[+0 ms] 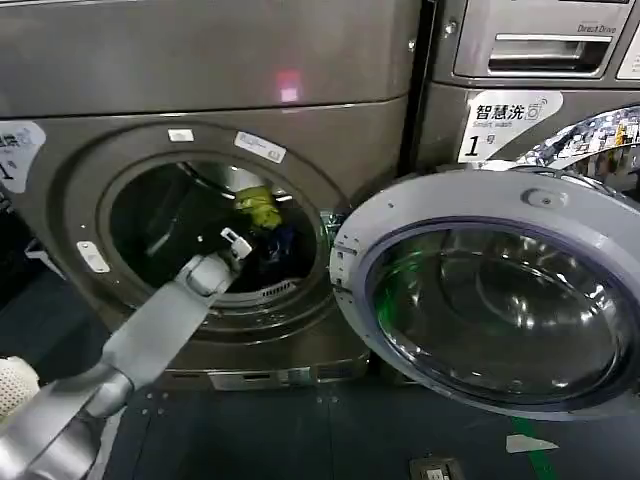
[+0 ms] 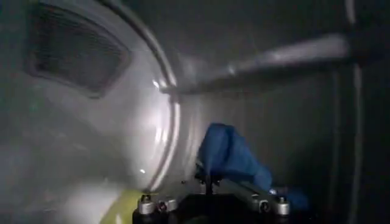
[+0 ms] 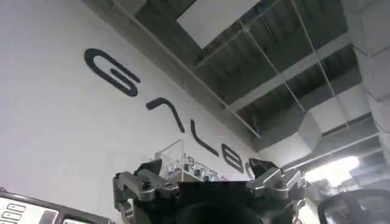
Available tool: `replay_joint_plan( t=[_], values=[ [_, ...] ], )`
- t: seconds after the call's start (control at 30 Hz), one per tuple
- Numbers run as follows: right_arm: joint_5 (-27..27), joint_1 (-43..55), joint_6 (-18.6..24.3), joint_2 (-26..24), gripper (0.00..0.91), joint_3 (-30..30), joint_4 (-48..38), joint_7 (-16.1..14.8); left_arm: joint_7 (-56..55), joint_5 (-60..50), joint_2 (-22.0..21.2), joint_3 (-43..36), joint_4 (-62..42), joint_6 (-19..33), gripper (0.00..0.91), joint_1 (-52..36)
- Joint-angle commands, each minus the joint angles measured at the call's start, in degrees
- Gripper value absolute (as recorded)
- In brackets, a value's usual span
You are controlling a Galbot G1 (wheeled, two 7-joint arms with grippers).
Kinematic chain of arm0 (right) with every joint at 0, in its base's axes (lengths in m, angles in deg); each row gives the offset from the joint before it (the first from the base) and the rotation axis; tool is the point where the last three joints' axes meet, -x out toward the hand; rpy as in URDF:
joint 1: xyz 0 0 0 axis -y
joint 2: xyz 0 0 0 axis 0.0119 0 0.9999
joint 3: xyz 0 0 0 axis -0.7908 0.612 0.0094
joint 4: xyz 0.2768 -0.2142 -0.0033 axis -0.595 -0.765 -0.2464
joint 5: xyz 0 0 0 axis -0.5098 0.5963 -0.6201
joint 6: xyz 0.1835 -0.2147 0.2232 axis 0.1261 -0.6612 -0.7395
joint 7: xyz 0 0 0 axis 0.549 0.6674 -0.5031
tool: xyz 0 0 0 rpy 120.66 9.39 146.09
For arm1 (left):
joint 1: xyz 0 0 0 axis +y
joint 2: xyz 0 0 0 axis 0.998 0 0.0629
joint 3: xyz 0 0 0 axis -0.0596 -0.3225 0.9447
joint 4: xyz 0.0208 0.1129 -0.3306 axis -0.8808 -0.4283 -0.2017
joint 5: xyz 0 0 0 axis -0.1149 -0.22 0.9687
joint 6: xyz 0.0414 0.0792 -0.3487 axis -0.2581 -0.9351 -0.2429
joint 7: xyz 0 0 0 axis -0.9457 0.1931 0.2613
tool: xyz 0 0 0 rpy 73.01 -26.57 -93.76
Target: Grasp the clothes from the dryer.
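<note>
While our left gripper (image 1: pixel 262 232) reaches inside the dryer (image 1: pixel 215 110) drum, its jaws are closed on the blue garment (image 2: pixel 228 155) | yellow-green garment (image 1: pixel 258 205) lies just behind | our right gripper (image 3: pixel 210 182) points at the ceiling, jaws spread, empty.

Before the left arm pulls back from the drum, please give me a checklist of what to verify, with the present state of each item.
1. Grey-rimmed glass door swung fully open: ok.
2. Left gripper inside the bronze-grey dryer porthole: ok.
3. Dark navy blue garment right at the left jaws: ok.
4. Jaws shut on that cloth: cannot tell.
5. Bright yellow-green garment lying in the drum, apart from the gripper: ok.
6. Right gripper away from the dryer, pointing toward the ceiling: ok.
</note>
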Motion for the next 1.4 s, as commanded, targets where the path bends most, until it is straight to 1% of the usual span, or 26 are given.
replay_joint_plan(
  t=[0.03, 0.2, 0.3, 0.37, 0.47, 0.6, 0.83, 0.97, 1.13, 1.2, 1.4],
  values=[
    [0.1, 0.1, 0.1, 0.1, 0.907, 0.4, 0.4, 0.3, -9.2, 3.5, 0.1, 11.9, 9.9, 4.1, 0.000, 7.2],
    [0.1, 0.0, 0.0, 0.4, 0.907, 0.5, 0.6, 0.2, -13.3, 5.7, -0.4, 18.5, 17.0, 5.8, 0.000, 12.7],
    [0.3, 0.1, 0.0, 0.5, 0.907, 0.6, 0.8, 0.2, -15.3, 7.5, -0.3, 21.0, 21.3, 7.6, 0.000, 15.4],
    [0.5, -0.3, -1.1, 0.7, 0.907, 0.5, 1.0, 0.4, -16.7, 8.6, -0.3, 22.1, 24.1, 8.4, 0.000, 17.0],
    [1.2, -0.2, -1.4, 1.0, 0.907, 0.6, 1.2, 0.9, -18.4, 9.0, -0.3, 23.4, 27.8, 9.4, 0.000, 19.3],
    [1.0, 0.0, 0.2, 0.9, 0.907, 0.7, 0.9, 0.9, -20.5, 9.1, -1.1, 25.6, 31.6, 11.3, 0.000, 22.5],
    [0.9, -0.2, 0.6, 1.1, 0.907, 0.8, 1.1, 0.9, -24.4, 9.4, -3.2, 28.1, 39.1, 11.9, 0.000, 26.9],
    [0.8, -0.4, 0.9, 0.9, 0.907, 0.7, 1.4, 1.0, -23.8, 8.6, -3.8, 28.4, 40.7, 12.1, 0.000, 29.1],
    [1.0, -0.7, 0.0, 1.0, 0.907, 0.4, 1.6, 1.6, -23.7, 8.1, -3.7, 28.1, 40.7, 11.6, 0.000, 29.1],
    [1.1, -0.7, 0.0, 1.0, 0.907, 0.5, 1.6, 1.4, -23.7, 7.8, -3.6, 28.0, 40.6, 10.9, 0.000, 29.1],
    [1.2, -0.6, -0.1, 1.0, 0.907, 0.6, 1.7, 1.4, -23.7, 7.5, -3.7, 27.9, 40.3, 10.9, 0.000, 29.4]
  ],
)
